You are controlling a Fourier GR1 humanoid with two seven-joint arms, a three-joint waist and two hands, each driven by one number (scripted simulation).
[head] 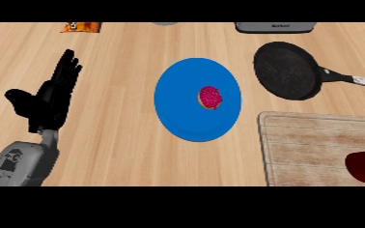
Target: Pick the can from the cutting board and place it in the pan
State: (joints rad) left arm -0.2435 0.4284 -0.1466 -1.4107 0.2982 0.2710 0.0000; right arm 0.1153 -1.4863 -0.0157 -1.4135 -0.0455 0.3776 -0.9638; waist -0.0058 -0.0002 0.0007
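A dark red can (356,166) shows only partly at the right edge, on the pale wooden cutting board (306,147) at the lower right. The black pan (287,70) lies beyond the board at the upper right, its handle pointing right. My left hand (49,98) stays open at the left, fingers straight and pointing up, far from the can and the pan. No right hand shows in the head view.
A blue plate (178,101) with a pink-frosted donut (209,98) on it lies in the counter's middle. Along the far edge sit an orange packet (80,26), a grey appliance (275,27) and a grey round object (165,23).
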